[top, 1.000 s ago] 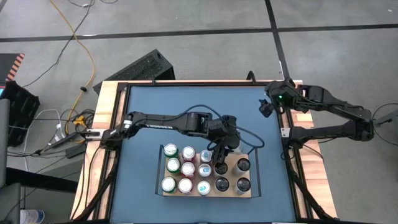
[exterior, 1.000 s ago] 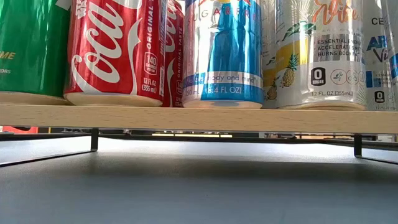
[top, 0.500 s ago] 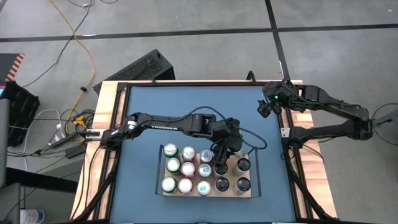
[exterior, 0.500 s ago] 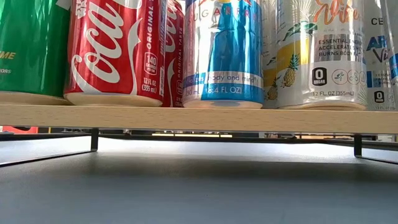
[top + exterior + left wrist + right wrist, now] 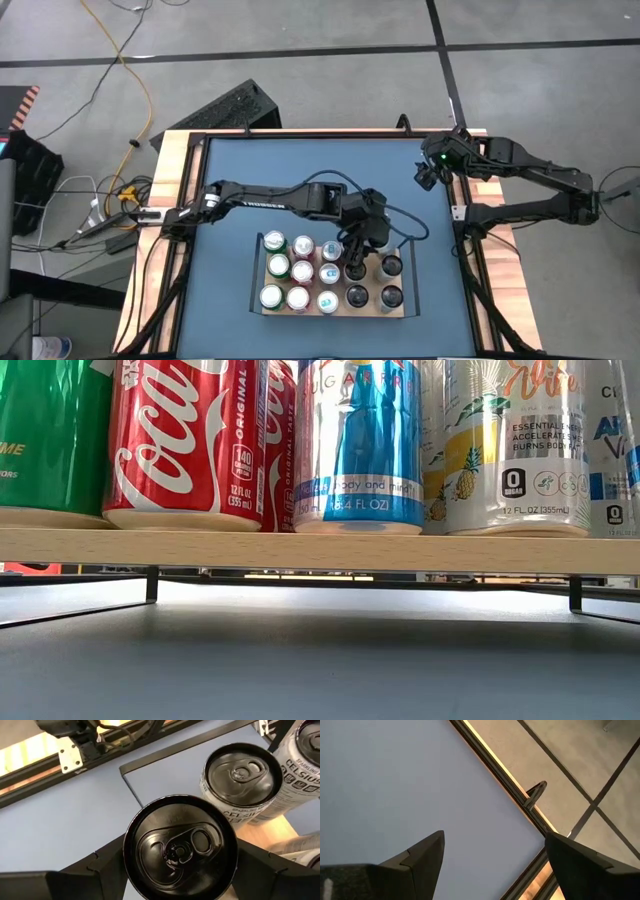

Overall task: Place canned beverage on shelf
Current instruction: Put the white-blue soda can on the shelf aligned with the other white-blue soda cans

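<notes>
**Letting go of the black can cleanly**

Our left tool [image 5: 180,865] stands over the shelf [image 5: 372,308] with a black-topped can [image 5: 181,851] between its fingers [image 5: 107,865]. The fingers flank the can closely; we cannot tell whether they still pinch it or have just slackened. The can appears to sit on the wooden board, with a Celsius can [image 5: 243,780] just beyond the tool and more cans [image 5: 300,271] to one side. We judge the step to be the release: open evenly, then rise straight up so neither finger brushes the neighbours. Our right tool [image 5: 492,857] waits wide open over bare worktop [image 5: 300,170], well apart.
</notes>
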